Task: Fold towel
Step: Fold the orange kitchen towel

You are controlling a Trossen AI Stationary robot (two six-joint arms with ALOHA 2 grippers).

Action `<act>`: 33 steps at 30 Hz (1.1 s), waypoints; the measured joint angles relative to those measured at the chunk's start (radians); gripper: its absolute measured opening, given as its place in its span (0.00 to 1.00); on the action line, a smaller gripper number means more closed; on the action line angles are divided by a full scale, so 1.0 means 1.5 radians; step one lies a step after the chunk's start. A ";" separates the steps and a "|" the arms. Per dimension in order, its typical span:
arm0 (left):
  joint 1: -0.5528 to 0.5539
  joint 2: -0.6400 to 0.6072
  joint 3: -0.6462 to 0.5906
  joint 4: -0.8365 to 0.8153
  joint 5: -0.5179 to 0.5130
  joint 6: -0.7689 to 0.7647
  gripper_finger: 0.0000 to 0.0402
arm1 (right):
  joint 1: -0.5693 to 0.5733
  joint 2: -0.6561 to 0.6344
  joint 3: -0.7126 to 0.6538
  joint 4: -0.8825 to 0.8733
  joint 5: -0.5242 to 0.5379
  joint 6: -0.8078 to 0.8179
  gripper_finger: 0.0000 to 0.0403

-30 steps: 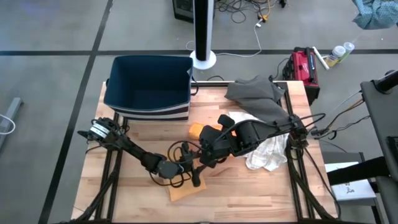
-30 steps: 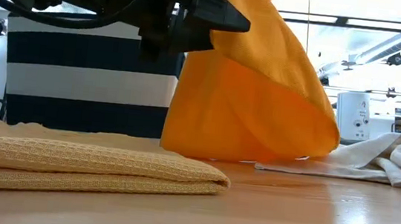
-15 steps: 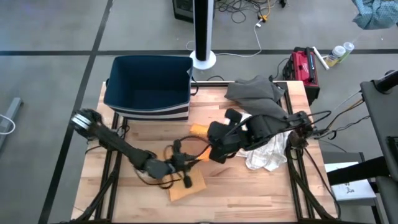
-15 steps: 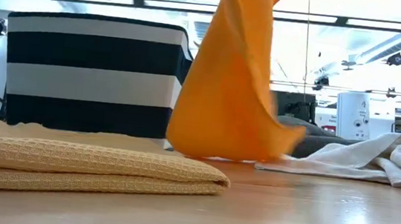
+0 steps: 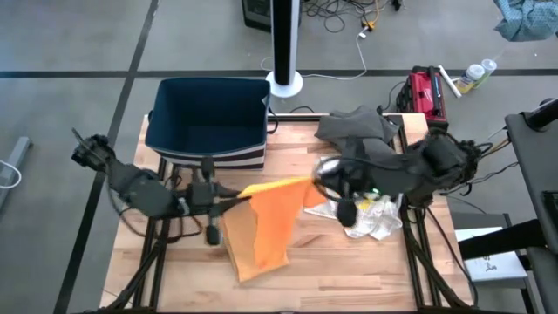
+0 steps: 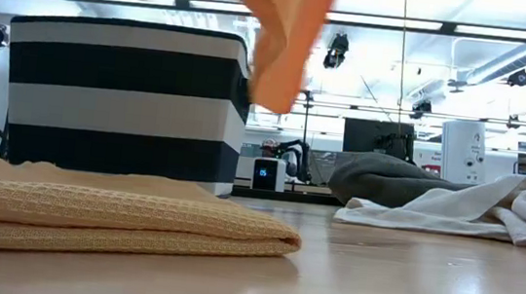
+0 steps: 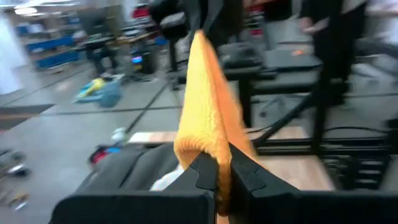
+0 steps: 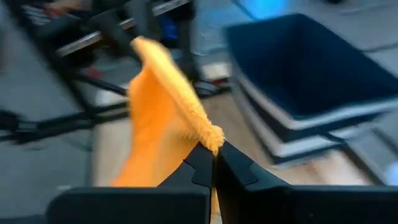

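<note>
An orange towel [image 5: 264, 225] hangs above the table, stretched by its top edge between my two grippers. My left gripper [image 5: 232, 199] is shut on the towel's left end, and my right gripper [image 5: 316, 183] is shut on its right end. In the low view only the towel's lower end [image 6: 277, 31] shows, high above the wood. A folded yellow towel [image 6: 109, 214] lies flat on the table near the front. My left gripper pinches the towel's top edge [image 7: 208, 149] between its two fingers [image 7: 202, 171], coming in about level from the table's left. The cloth runs away from the fingers toward the other arm and hangs clear of the table. My right gripper pinches a corner of the towel's top edge [image 8: 211, 135] between its two fingers [image 8: 200, 163], slanting down from the table's right. The towel drops below the fingers, lifted clear.
A dark basket with striped sides [image 5: 209, 122] stands at the far left. A grey towel [image 5: 362, 135] and a crumpled white towel [image 5: 375, 218] lie at the right. Bare wood lies along the front edge [image 5: 349, 279].
Both grippers have risen and drawn apart, the left toward the table's left edge, the right toward its right edge. The orange towel, whose lower end rested on the table, has been lifted clear and spread out between them.
</note>
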 joint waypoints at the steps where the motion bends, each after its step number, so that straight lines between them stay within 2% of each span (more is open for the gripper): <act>1: -0.010 0.005 0.029 -0.036 0.008 -0.002 0.00 | 0.008 -0.006 0.000 0.002 -0.026 0.001 0.00; 3: -0.027 0.018 0.076 -0.098 0.020 -0.009 0.00 | 0.027 -0.012 0.000 0.003 -0.065 0.001 0.00; 8: -0.040 0.028 0.107 -0.152 0.020 -0.030 0.00 | 0.052 -0.007 -0.004 -0.062 -0.050 -0.013 0.00; 15: -0.010 0.028 0.033 -0.154 -0.001 -0.068 0.00 | 0.044 0.041 -0.005 -0.217 -0.011 0.062 0.00; 19: 0.012 0.023 -0.006 -0.155 -0.001 -0.091 0.00 | 0.036 0.058 -0.008 -0.243 -0.004 0.041 0.00; 23: 0.070 0.013 -0.038 -0.152 0.011 -0.096 0.00 | 0.013 0.061 -0.009 -0.246 0.089 -0.025 0.00; 26: 0.140 0.004 -0.054 -0.127 0.074 -0.096 0.00 | -0.018 0.061 -0.009 -0.246 0.170 -0.061 0.00; 28: 0.179 0.002 -0.055 -0.114 0.131 -0.093 0.00 | -0.038 0.061 -0.009 -0.246 0.194 -0.060 0.00; 30: 0.195 0.002 -0.055 -0.109 0.191 -0.083 0.00 | -0.050 0.061 -0.009 -0.246 0.185 -0.051 0.00; 33: 0.183 0.004 -0.056 -0.115 0.269 -0.077 0.00 | -0.050 0.061 -0.011 -0.244 0.100 -0.050 0.00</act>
